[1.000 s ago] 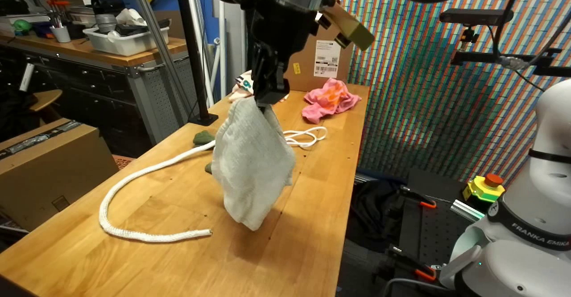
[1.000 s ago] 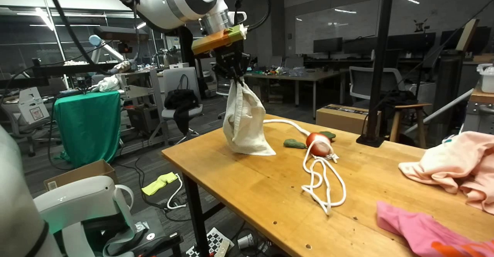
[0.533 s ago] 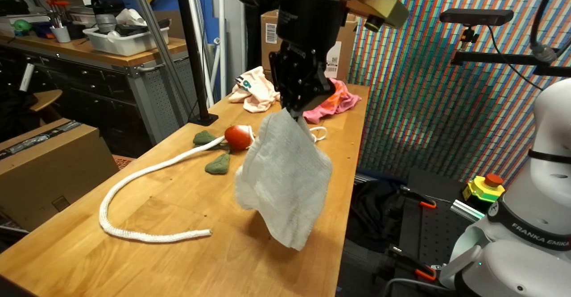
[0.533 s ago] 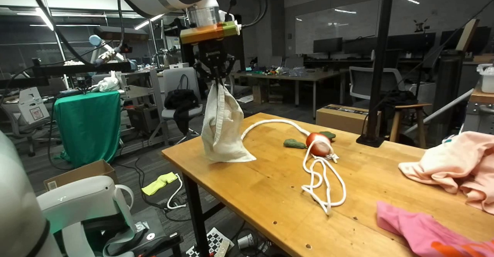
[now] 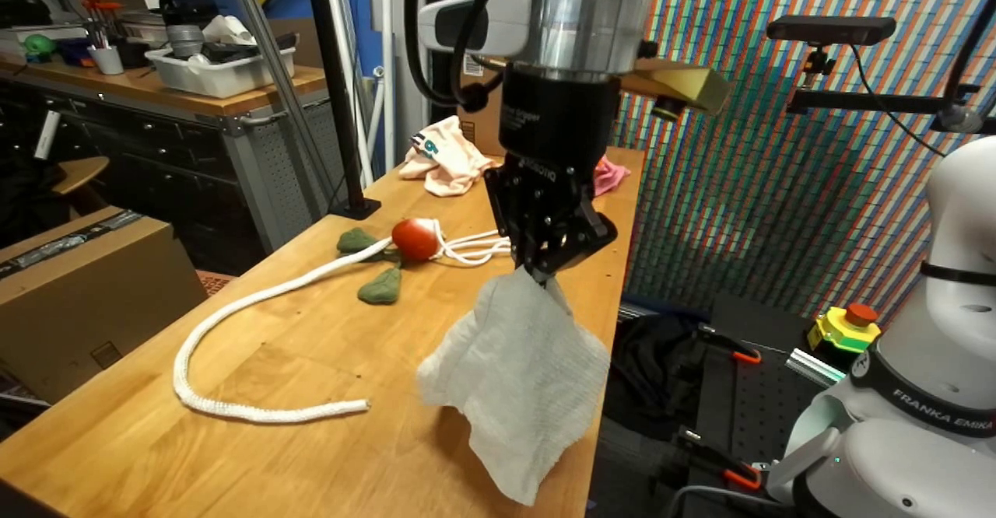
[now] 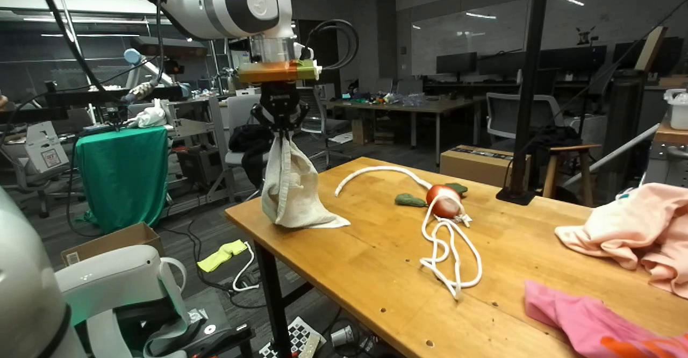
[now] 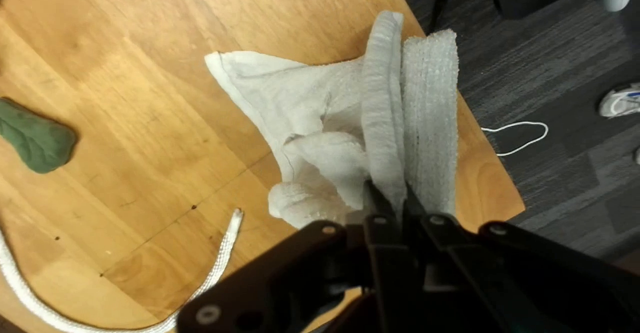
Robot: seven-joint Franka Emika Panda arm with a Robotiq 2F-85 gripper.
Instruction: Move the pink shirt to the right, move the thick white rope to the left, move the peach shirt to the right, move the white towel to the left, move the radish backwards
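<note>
Since the earlier frame, the white towel (image 6: pixel 294 194) and my claw (image 6: pixel 281 133) have shifted left and lower over the left end of the bench (image 6: pixel 371 272), as seen in an exterior view. I have the claw pinching the gathered top; whether the bottom hem rests on the bench or just clears it, I can't tell. I judge the pink shirt (image 6: pixel 583 317), near right, and peach shirt (image 6: pixel 634 229), far right, done, and the thick rope (image 6: pixel 384 168), running left, probably too. Remaining: release the white towel, then perhaps the radish (image 5: pixel 415 239), though it already lies toward the far edge.
</note>
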